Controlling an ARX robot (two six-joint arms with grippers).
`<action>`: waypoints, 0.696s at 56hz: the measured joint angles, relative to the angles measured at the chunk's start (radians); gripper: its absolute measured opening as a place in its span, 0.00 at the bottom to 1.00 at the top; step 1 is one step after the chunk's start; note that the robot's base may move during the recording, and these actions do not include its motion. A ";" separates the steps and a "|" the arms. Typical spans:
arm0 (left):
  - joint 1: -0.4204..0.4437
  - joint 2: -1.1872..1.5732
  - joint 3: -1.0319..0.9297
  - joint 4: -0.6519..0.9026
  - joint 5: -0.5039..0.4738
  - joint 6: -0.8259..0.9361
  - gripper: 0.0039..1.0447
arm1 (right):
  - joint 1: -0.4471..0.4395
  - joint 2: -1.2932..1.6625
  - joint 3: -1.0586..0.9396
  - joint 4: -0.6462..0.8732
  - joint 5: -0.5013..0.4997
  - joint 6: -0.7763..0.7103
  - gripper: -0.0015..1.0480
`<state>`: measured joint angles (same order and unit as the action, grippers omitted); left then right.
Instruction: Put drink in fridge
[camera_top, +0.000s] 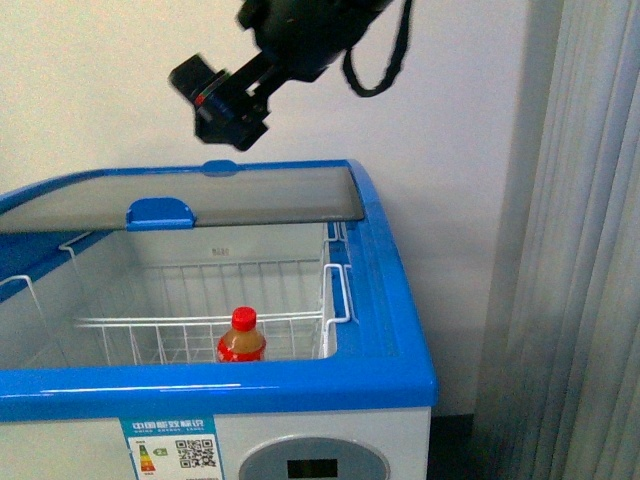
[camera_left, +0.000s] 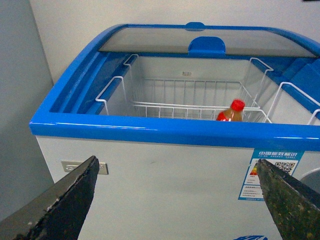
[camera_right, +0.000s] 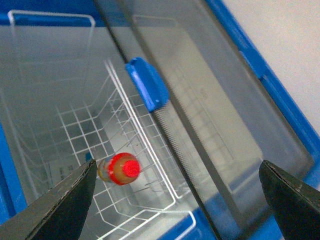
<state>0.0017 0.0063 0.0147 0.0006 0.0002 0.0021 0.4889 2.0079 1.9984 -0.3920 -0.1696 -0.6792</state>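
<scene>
**Drink falls tilted into the fridge basket, both grippers empty**

You see the drink (camera_top: 241, 340) falling into the white wire basket (camera_top: 290, 322) of the fridge (camera_top: 400, 330). Its long axis is tilted and its red cap (camera_top: 244, 318) points up at a slant. In the right wrist view you look down on this cap, so the bottle points toward that camera.

The fridge is a white chest freezer with a blue top rim. Its sliding glass lid (camera_top: 200, 195) is pushed to the back half, and the blue handle (camera_top: 160, 213) sits on the lid's front edge. Behind the fridge there is a plain pale wall (camera_top: 450, 90), and on the right side a grey curtain (camera_top: 580, 250) hangs.

The right gripper (camera_right: 175, 200) hangs above the open part of the fridge, and the drink is below it, well apart and touching neither finger. Its fingers are spread wide and hold nothing. The left gripper (camera_left: 175, 200) is outside, in front of the fridge's white front wall, also spread wide and empty. The drink is behind the blue rim from it, well apart.
</scene>
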 joint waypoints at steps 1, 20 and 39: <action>0.000 0.000 0.000 0.000 0.000 0.000 0.92 | -0.010 -0.023 -0.024 0.016 0.000 0.037 0.93; 0.000 0.000 0.000 0.000 0.000 0.000 0.92 | -0.170 -0.621 -0.607 0.206 0.191 0.450 0.93; 0.000 0.000 0.000 0.000 0.000 0.000 0.92 | -0.283 -1.392 -1.371 0.410 0.371 0.661 0.63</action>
<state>0.0017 0.0063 0.0147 0.0006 -0.0002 0.0021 0.2054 0.6163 0.6270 0.0185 0.2012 -0.0181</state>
